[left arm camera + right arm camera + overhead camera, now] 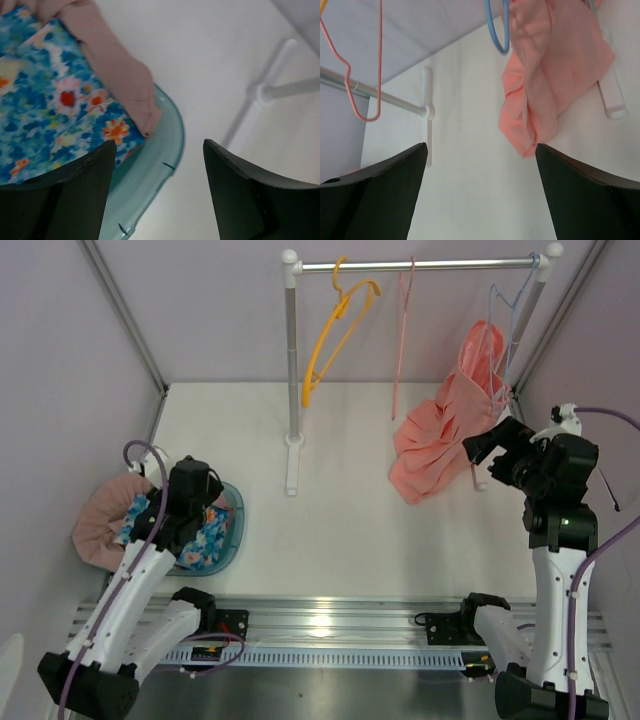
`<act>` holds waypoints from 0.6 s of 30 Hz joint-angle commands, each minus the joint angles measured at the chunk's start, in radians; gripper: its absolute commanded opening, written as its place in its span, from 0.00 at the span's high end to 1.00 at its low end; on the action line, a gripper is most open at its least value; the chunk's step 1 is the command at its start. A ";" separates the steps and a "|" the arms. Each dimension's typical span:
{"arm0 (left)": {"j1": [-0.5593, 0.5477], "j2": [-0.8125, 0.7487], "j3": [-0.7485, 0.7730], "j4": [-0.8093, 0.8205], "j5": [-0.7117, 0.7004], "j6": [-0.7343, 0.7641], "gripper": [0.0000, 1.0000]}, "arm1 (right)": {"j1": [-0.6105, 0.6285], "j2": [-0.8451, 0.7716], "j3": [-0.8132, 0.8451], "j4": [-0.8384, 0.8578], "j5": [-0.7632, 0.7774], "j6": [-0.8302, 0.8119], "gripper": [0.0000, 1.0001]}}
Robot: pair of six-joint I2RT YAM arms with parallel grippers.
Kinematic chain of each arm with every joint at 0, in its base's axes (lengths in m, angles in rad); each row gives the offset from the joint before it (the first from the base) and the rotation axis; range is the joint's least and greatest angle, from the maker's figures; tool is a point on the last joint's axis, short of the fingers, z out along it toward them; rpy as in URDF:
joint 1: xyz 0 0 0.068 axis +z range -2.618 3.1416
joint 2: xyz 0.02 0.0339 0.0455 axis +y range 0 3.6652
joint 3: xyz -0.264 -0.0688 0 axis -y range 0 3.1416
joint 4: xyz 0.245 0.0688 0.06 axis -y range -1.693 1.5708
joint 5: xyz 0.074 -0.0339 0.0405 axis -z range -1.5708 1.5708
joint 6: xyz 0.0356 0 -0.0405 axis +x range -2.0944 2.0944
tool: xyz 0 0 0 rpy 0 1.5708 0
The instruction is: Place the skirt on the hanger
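Open table (pixel 370 530) between rack post (pixel 292 360) and pink skirt (pixel 445 440); yellow hanger (pixel 328 340) above, basket (pixel 238 525) at left.

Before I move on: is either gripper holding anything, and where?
Nothing. Left gripper open over the teal basket; right gripper open, clear of the pink skirt.

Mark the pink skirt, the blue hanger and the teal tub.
pink skirt (pixel 440 445), top view, middle of the fabric.
blue hanger (pixel 503 51), right wrist view, bottom of its curved loop.
teal tub (pixel 165 150), left wrist view, bare inner wall.
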 commanded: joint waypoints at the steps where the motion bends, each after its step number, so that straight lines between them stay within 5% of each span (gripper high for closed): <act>1: 0.118 0.096 -0.085 0.005 0.089 -0.102 0.24 | 0.021 -0.056 -0.070 0.006 -0.084 -0.013 0.04; 14: 0.148 0.418 -0.212 0.082 0.070 -0.285 0.25 | 0.098 -0.110 -0.157 0.006 -0.083 -0.021 0.05; 18: 0.148 0.466 -0.242 0.123 0.089 -0.291 0.38 | 0.099 -0.106 -0.163 0.004 -0.084 -0.024 0.05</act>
